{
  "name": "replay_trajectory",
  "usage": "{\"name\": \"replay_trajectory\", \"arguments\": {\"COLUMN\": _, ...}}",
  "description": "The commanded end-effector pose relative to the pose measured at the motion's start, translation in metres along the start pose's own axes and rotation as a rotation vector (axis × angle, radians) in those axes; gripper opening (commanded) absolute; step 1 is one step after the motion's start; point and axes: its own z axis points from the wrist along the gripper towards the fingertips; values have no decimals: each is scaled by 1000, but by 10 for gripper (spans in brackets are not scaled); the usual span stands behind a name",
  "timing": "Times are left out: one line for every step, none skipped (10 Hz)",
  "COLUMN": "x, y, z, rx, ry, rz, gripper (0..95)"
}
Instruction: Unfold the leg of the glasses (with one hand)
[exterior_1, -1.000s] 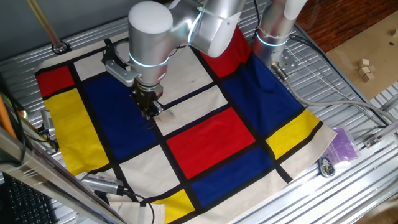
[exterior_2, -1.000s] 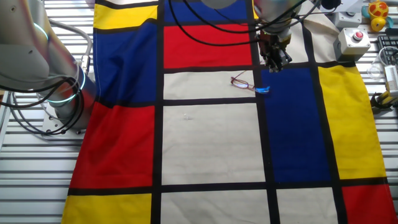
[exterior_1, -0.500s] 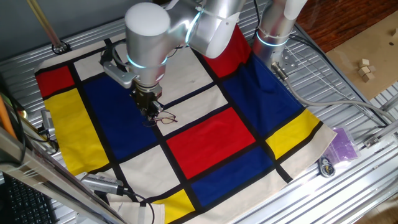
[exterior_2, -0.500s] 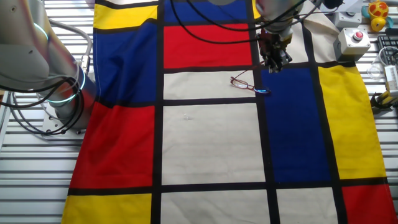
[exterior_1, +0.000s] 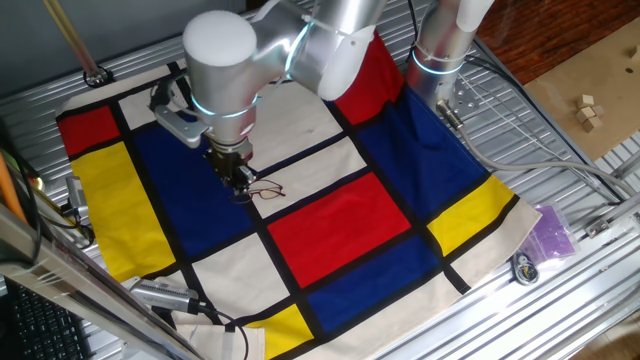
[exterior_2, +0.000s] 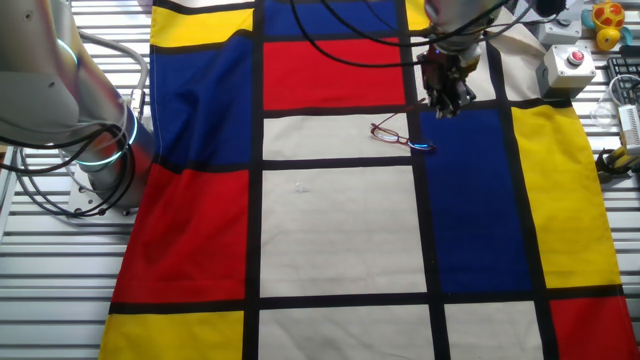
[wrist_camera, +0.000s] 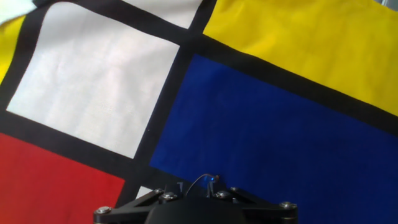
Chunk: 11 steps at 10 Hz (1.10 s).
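One fixed view: one pair of glasses (exterior_1: 265, 189) flat on the checked cloth (exterior_1: 340, 225), just beside the one tool (exterior_1: 238, 184); other fixed view: glasses (exterior_2: 396, 136) straddle a black line near the tool (exterior_2: 448, 103); hand view: jaw state can't be told.

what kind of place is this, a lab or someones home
Most likely a robotics lab: a ridged aluminium table, an emergency-stop button box, and a robot arm working over a colour-block cloth.
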Motion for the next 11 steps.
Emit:
{"name": "replay_trajectory", "arguments": {"x": -3, "y": -4, "z": 7, "rx": -23, "ry": 33, "rz": 14, "gripper": 190}}
{"name": "replay_trajectory", "arguments": {"x": -5, "y": -7, "z": 13, "rx": -43, "ry": 66, "rz": 31, "gripper": 190}}
{"name": "replay_trajectory", "arguments": {"x": -5, "y": -9, "z": 17, "rx": -52, "ry": 89, "rz": 40, "gripper": 190}}
{"name": "replay_trajectory", "arguments": {"x": -5, "y": -10, "z": 19, "rx": -59, "ry": 108, "rz": 49, "gripper": 190}}
{"name": "replay_trajectory", "arguments": {"x": -2, "y": -11, "z": 22, "rx": -77, "ry": 133, "rz": 68, "gripper": 190}}
{"name": "replay_trajectory", "arguments": {"x": 1, "y": -11, "z": 25, "rx": -82, "ry": 137, "rz": 71, "gripper": 190}}
{"name": "replay_trajectory", "arguments": {"x": 5, "y": -12, "z": 28, "rx": -94, "ry": 146, "rz": 80, "gripper": 190}}
{"name": "replay_trajectory", "arguments": {"x": 7, "y": -12, "z": 30, "rx": -96, "ry": 156, "rz": 88, "gripper": 190}}
{"name": "replay_trajectory", "arguments": {"x": 7, "y": -12, "z": 30, "rx": -98, "ry": 160, "rz": 94, "gripper": 190}}
{"name": "replay_trajectory", "arguments": {"x": 8, "y": -12, "z": 31, "rx": -107, "ry": 182, "rz": 118, "gripper": 190}}
{"name": "replay_trajectory", "arguments": {"x": 8, "y": -12, "z": 31, "rx": -110, "ry": 196, "rz": 139, "gripper": 190}}
